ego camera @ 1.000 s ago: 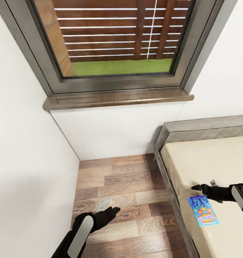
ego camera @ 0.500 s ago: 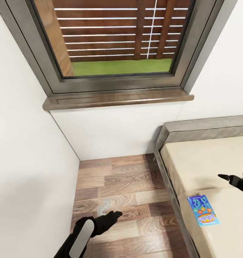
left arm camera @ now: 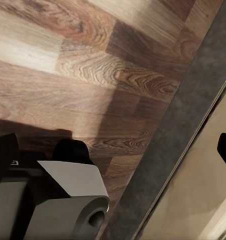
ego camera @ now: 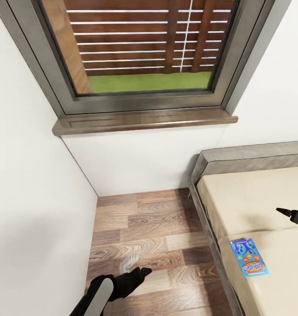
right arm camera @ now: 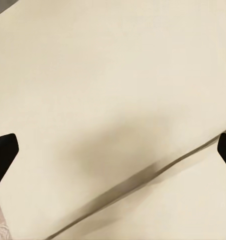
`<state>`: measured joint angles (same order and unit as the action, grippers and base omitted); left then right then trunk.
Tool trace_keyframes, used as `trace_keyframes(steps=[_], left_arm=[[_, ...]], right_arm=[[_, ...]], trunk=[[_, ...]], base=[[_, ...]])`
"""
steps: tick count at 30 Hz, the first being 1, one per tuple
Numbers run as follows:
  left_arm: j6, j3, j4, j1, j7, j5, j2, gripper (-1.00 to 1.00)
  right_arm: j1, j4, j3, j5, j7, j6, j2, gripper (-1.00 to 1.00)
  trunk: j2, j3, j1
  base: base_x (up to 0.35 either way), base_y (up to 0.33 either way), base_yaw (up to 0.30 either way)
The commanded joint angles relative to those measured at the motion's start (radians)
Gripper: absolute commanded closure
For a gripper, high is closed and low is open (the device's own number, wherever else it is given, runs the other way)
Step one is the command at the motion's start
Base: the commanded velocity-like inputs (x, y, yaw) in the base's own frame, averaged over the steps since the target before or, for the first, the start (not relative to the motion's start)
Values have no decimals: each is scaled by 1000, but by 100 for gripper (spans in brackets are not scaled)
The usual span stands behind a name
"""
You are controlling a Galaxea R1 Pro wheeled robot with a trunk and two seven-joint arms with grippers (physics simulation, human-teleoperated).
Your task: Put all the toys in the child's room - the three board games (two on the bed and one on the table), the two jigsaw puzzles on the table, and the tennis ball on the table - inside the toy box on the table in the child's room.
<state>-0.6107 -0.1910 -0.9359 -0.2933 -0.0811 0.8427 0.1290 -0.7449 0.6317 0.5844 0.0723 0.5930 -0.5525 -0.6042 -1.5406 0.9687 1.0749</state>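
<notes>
A blue board game (ego camera: 249, 256) with colourful print lies flat on the cream bed (ego camera: 254, 197), near its floor-side edge. My right gripper (ego camera: 284, 213) hovers over the mattress, beyond the box and to its right, apart from it. In the right wrist view its fingertips (right arm camera: 3, 152) stand wide apart over bare mattress, so the right gripper (right arm camera: 113, 150) is open and holds nothing. My left gripper (ego camera: 140, 273) hangs low over the wood-plank floor (ego camera: 153, 228), left of the bed. It is open too, left gripper (left arm camera: 115, 150), with nothing between its fingers.
A white wall (ego camera: 30, 197) closes the left side, and a window with a wooden sill (ego camera: 144, 120) stands ahead. The grey bed frame (ego camera: 206, 219) borders the narrow strip of floor. The robot's base (left arm camera: 58, 200) shows beneath the left arm.
My right gripper has drawn away from the blue board game, moving right and further over the mattress. The left gripper has sunk slightly towards the floor. The box has not moved.
</notes>
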Motion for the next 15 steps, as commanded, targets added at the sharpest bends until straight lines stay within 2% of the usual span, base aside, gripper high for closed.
trace_keyframes(steps=[1, 15], left_arm=[[-3, -1, -1, 0, -9, 10, 0, -100], [-3, -1, -1, 0, -9, 10, 0, -100]], right_arm=[[-1, 0, 3, 7, 1, -9, 0, -100], [-1, 0, 3, 7, 1, -9, 0, -100]], trunk=[[0, 1, 0], [0, 1, 0]], base=[[0, 0, 0], [0, 0, 0]])
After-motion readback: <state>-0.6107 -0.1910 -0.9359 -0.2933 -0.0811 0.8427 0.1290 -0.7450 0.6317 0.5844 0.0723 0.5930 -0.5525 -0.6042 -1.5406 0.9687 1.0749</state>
